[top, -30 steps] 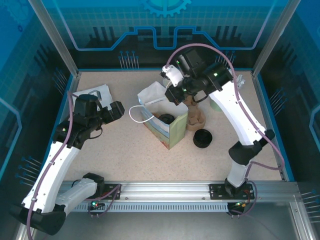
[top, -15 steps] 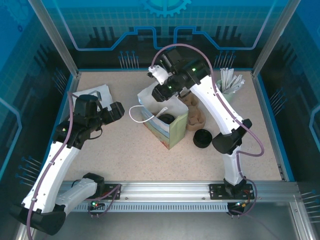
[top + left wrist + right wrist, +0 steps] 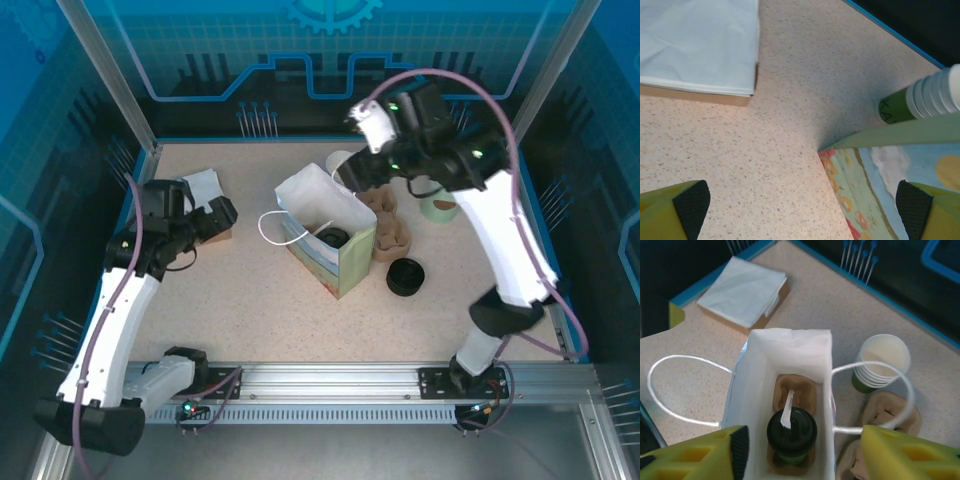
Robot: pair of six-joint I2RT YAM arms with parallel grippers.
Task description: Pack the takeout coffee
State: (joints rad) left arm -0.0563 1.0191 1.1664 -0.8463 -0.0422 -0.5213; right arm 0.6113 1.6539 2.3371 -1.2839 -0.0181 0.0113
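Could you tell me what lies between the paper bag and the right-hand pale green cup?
Brown cardboard cup carriers, between paper bag and pale green cup, in the top external view.

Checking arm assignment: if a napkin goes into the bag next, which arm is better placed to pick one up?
Probably left. The left end effector, open, sits close to the napkins; the right end effector hangs open over the bag, farther away.

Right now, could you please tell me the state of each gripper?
Left gripper: open, holding nothing.
Right gripper: open, holding nothing, above the bag.
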